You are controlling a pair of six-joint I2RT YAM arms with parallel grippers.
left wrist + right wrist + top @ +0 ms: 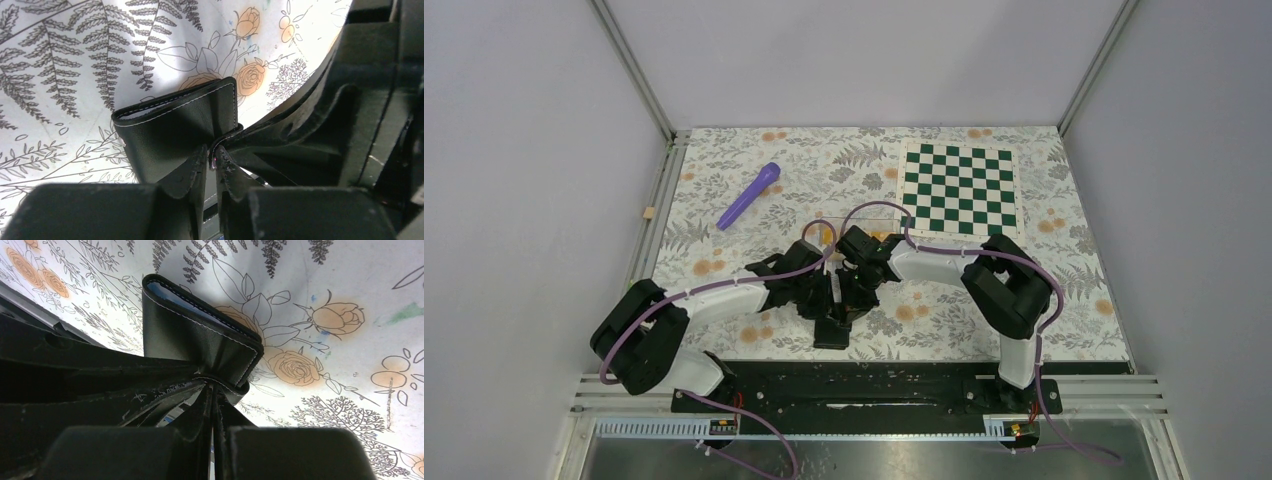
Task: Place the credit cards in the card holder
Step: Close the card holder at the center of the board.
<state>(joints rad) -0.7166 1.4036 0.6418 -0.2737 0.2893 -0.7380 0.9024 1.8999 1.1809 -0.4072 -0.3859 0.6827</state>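
**Fig. 1.** The 2 arms converge on the folded black wallet (175,132) near the front edge of the table (714,250). The wallet lies straight ahead of both grippers, its long axis crosswise to their fingers, and neither arm is nearer. The right gripper (214,390) is fully closed, pinching the wallet's edge by the tab. The left gripper (212,162) shows a slim gap at that same edge; whether it grips cannot be told. Only the right wrist view shows the blue lining. The top view shows part of the wallet sticking out from beneath the grippers. No cards are identifiable.
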